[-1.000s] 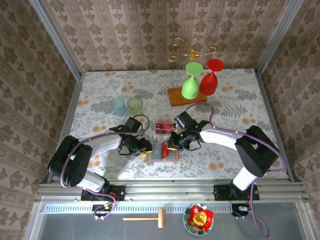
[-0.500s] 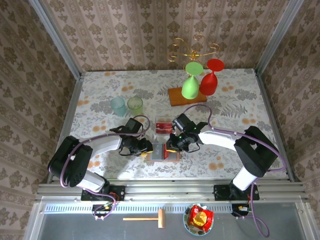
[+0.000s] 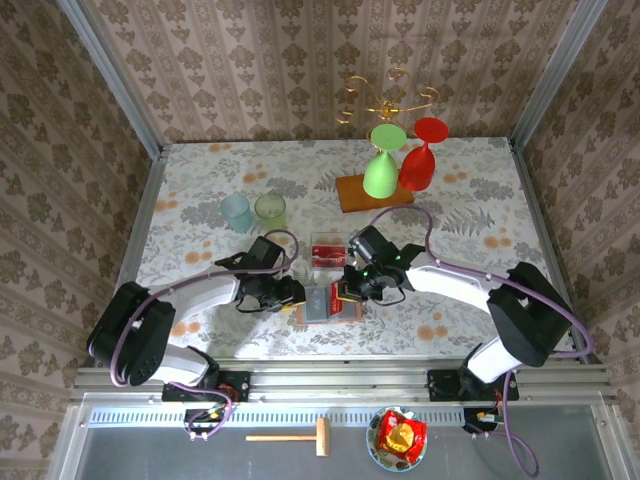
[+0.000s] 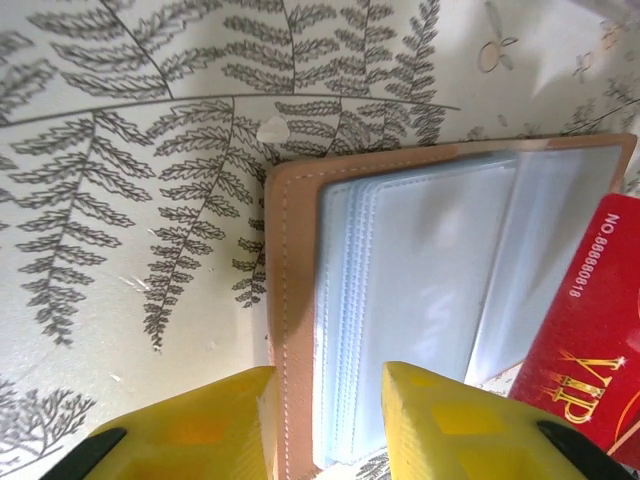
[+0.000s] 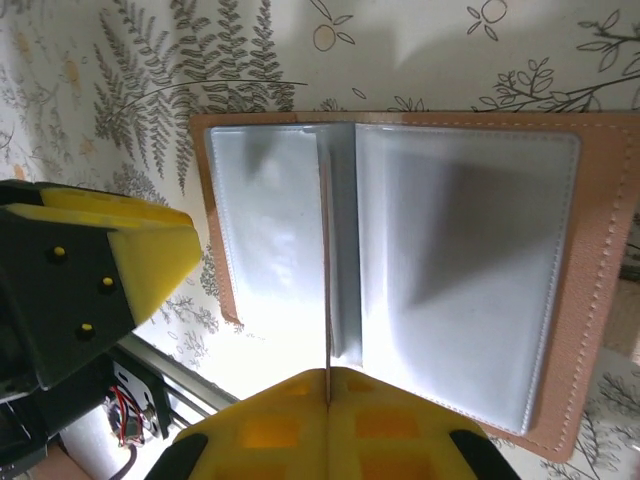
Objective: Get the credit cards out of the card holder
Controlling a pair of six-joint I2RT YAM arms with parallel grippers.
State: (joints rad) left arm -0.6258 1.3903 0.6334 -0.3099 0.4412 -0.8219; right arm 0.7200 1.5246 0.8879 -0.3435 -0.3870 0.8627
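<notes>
Card holder (image 3: 320,303) open, credit cards (image 3: 326,252) behind, goblets (image 3: 381,175) beyond

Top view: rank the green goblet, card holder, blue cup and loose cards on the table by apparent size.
1. Green goblet and card holder: about alike; the holder is partly covered, the goblet stands nearer the camera.
2. Blue cup.
3. Loose cards.

Leaf-print surface (image 3: 480,200) carries open card holder (image 3: 322,303) near front edge, credit cards (image 3: 326,253) just behind, blue tumbler (image 3: 237,212) and green tumbler (image 3: 270,210) left, wooden board (image 3: 352,195) far centre.
</notes>
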